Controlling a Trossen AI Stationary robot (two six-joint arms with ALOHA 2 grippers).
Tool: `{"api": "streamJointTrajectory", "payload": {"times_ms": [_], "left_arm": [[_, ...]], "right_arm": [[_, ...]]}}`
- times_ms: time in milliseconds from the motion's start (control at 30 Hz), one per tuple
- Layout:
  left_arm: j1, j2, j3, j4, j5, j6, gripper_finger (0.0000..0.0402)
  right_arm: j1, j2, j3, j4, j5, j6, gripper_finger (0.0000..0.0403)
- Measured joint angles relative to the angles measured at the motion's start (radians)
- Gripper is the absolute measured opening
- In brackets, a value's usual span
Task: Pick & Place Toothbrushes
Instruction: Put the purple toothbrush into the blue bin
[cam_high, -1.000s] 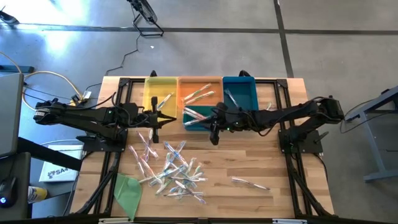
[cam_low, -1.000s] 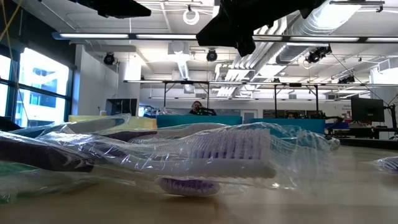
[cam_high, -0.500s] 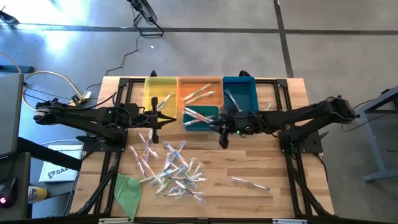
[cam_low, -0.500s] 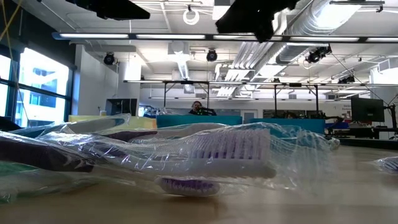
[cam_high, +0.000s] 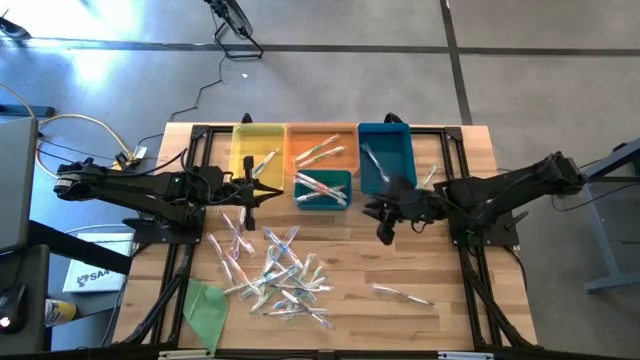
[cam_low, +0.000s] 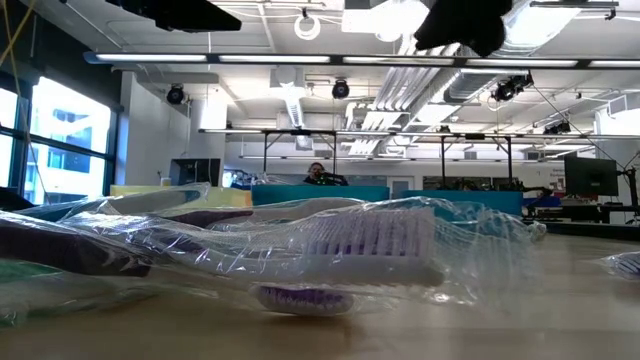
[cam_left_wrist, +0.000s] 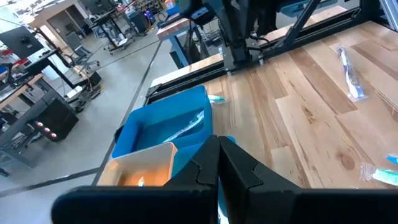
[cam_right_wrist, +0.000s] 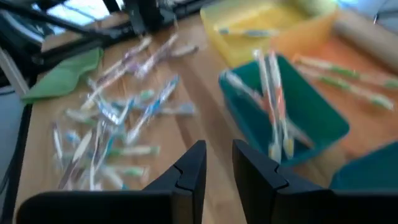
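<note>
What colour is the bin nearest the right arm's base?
Blue bin, seen best in the high view.

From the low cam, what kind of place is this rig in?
Likely an open-plan lab or industrial workspace: exposed ceiling ducts with strip lights, further workbenches with a monitor behind, a person seated in the distance, and a bare concrete floor around the wooden table.

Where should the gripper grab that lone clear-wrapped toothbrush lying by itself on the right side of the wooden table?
Probably at mid-handle of the lone clear-wrapped toothbrush, coming straight down from above. It lies flat on the wooden table, clear of the pile, so fingers should straddle its thin width, set across its long axis.
</note>
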Motion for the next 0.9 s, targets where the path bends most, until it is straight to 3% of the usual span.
{"api": "streamJointTrajectory", "payload": {"times_ms": [467, 900], "left_arm": [[0.0, 0.0, 0.0, -0.03, 0.0, 0.001, 0.0], [0.0, 0.0, 0.0, -0.03, 0.0, 0.001, 0.0]], "right_arm": [[0.185, 0.002, 0.075, -0.508, -0.213, 0.363, 0.007], [0.371, 0.029, 0.08, -0.604, -0.272, 0.651, 0.007]]}}
